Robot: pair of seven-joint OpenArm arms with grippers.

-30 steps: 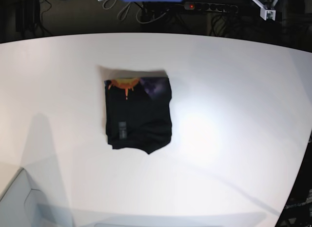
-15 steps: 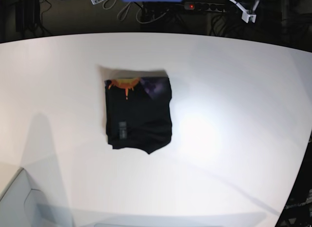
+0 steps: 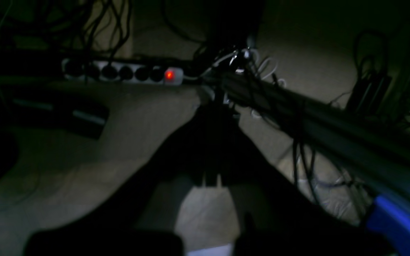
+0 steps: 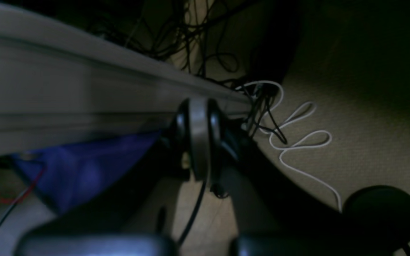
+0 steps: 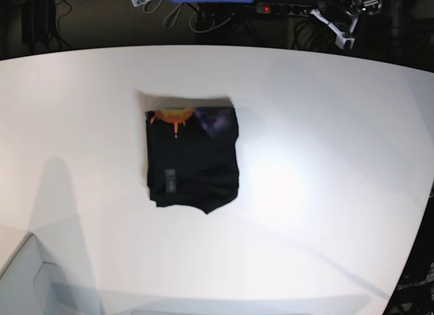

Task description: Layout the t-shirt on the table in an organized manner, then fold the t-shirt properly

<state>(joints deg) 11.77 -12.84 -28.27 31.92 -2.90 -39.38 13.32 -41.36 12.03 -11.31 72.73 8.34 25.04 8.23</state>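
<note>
- The right tool (image 4: pixel 205 213) hangs off the table (image 5: pixel 325 159), over beige carpet (image 4: pixel 361 142); its dark fingers meet, closed, gripping nothing.
- A white cable (image 4: pixel 297 135) loops on the carpet beside it, and a round black base (image 4: pixel 381 209) lies at the lower right of that view.
- The t-shirt (image 5: pixel 192 167) lies folded into a compact black rectangle left of the table's centre, its orange-and-purple print (image 5: pixel 193 116) along the far edge and a small tag (image 5: pixel 170 181) on top.
- The left tool (image 3: pixel 210 177) points at the floor beyond the table, fingers shut and empty.
- A power strip (image 3: pixel 123 73) with a red light lies on the floor ahead of it.
</note>
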